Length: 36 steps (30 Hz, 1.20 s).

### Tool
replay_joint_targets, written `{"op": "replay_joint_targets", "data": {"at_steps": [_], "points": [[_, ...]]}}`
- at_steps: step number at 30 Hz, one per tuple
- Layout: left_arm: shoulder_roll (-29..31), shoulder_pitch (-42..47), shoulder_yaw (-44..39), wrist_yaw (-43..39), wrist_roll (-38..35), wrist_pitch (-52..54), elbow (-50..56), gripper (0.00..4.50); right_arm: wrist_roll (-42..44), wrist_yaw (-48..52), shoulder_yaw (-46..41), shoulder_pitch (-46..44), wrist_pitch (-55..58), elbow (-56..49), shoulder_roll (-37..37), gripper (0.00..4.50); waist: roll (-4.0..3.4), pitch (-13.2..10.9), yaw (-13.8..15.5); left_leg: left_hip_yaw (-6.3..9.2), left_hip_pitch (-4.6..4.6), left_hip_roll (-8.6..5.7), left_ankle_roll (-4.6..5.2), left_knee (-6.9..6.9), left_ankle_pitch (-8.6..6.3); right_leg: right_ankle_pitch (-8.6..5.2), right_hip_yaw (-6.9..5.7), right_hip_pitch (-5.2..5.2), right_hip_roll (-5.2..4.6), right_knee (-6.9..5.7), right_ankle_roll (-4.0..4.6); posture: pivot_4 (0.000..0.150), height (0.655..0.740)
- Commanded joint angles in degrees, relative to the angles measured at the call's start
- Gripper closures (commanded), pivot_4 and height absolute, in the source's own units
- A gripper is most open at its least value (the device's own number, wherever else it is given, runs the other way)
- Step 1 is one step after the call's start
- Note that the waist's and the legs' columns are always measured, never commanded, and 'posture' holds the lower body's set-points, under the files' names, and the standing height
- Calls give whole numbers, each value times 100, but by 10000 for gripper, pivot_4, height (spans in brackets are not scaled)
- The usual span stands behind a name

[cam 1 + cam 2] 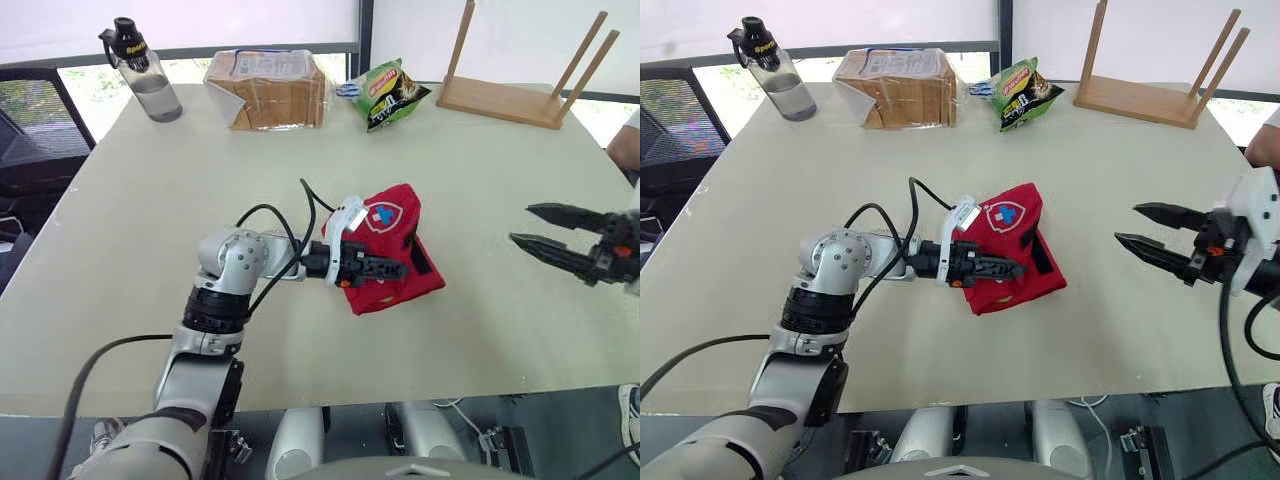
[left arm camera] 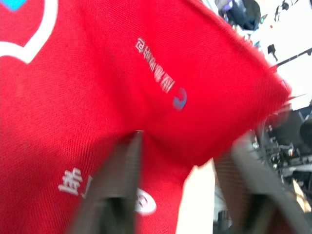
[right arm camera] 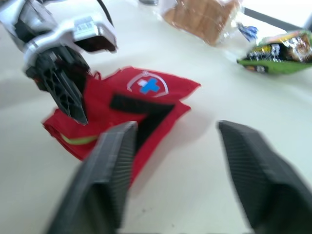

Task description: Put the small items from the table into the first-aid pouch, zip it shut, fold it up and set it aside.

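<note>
The pouch [image 1: 405,235] is red with a white shield outline, blue cross, black strap and yellow-green stripe. The counter [image 1: 300,160] is pale beige, the snack bag [image 1: 390,95] green.

Left pincer [image 1: 398,268] rests on the folded red pouch [image 1: 392,222] mid-worktop [image 1: 180,190]; right pincer [image 1: 522,223] gapes, well apart.

2 head eyes overlook the table [image 1: 450,180]; wrist cameras face the pouch [image 1: 402,216].

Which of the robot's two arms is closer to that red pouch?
Left. The left gripper sits right over the red pouch; the right gripper hangs off to the pouch's right, apart from it, jaws open.
</note>
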<state>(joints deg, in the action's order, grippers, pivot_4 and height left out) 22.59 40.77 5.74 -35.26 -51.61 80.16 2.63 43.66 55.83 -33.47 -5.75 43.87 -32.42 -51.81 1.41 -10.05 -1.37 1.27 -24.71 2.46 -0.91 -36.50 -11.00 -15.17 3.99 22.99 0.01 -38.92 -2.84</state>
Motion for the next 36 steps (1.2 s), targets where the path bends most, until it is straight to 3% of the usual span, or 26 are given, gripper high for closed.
{"op": "replay_joint_targets", "data": {"at_steps": [1, 2, 7, 10, 14, 17, 22, 23, 24, 25, 33, 36], "points": [[348, 60, 131, -409, 106, -171, 259, 4551, 334, 167, -330, 6, 31, -57, -283, 0, 0, 0, 1, 0, 0, 0, 0, -1, 0, -3, 0, -1, -1, 0, -4, 1500, 7400], [442, 52, 130, -539, 77, -185, 298, 515, 339, 241, -334, 72, 21, -30, -363, 0, 0, 0, 1, -1, 0, 0, 0, -2, 0, -4, 0, -2, -2, 1, -6, 1500, 7400], [902, -22, 16, -1502, 32, -819, 521, 515, 234, 529, -285, 392, -143, 111, -564, 0, 0, 0, -5, 1, -2, 0, 0, -1, 0, -6, -3, -1, -2, 3, -8, 1500, 7400], [611, 194, -284, -1595, 52, -1427, 262, 515, 142, 529, -243, 440, -298, 183, -540, 0, -1, -1, 28, 0, -4, -1, 0, -1, 0, -6, -3, -1, -4, 5, -8, 1500, 7400], [7, 534, -108, -1516, 779, -2613, -306, 515, 119, 490, -165, 475, -399, 201, -501, 0, 1, -2, 106, 9, -11, -7, 1, -14, 1, -7, -10, -7, -4, 7, -10, 1500, 7400], [-439, 712, 393, -1455, 1603, -3533, -947, 7996, 125, 618, -214, 641, -426, 197, -537, 0, 0, -2, 90, 7, -10, -9, 1, -13, 1, -6, -3, -9, -4, 9, -10, 1500, 7400], [-1085, 953, 799, -1083, 2481, -4087, -1958, 28535, 69, 729, -377, 879, -511, 235, -562, 0, 2, -3, 70, 9, -13, -11, 2, -9, 0, -5, -3, -8, -4, 10, -9, 1500, 7400], [-1130, 946, 895, -1097, 2642, -4163, -2101, 32596, 61, 739, -403, 915, -522, 242, -567, 0, 2, -3, 54, 9, -13, -12, 2, -9, 0, -7, -3, -7, -3, 10, -10, 1500, 7400], [-1108, 900, 1074, -1207, 2820, -4192, -2226, 39680, 45, 749, -412, 944, -543, 258, -570, 0, 2, -3, 42, 9, -11, -12, 2, -7, 0, -7, -3, -7, -3, 9, -11, 1500, 7400], [-1078, 831, 1241, -1317, 2957, -4158, -2318, 42727, 33, 760, -427, 983, -551, 267, -570, 0, 1, -2, 25, 9, -10, -12, 2, -5, 0, -7, -2, -7, -2, 9, -11, 1500, 7400], [-592, 414, 2315, -2165, 4135, -4831, -2893, 43995, -241, 1016, -504, 1343, -741, 448, -673, 0, -16, 21, 22, 9, 17, -11, 2, -4, 0, -9, -1, -31, -2, 9, -12, 1500, 7400], [-560, 366, 2225, -2478, 4044, -4786, -2638, 43995, -267, 1038, -465, 1343, -799, 507, -676, 0, -34, 49, -27, 10, 33, -10, 1, -1, 0, -11, -1, -42, -1, 9, -11, 1500, 7400]]}}
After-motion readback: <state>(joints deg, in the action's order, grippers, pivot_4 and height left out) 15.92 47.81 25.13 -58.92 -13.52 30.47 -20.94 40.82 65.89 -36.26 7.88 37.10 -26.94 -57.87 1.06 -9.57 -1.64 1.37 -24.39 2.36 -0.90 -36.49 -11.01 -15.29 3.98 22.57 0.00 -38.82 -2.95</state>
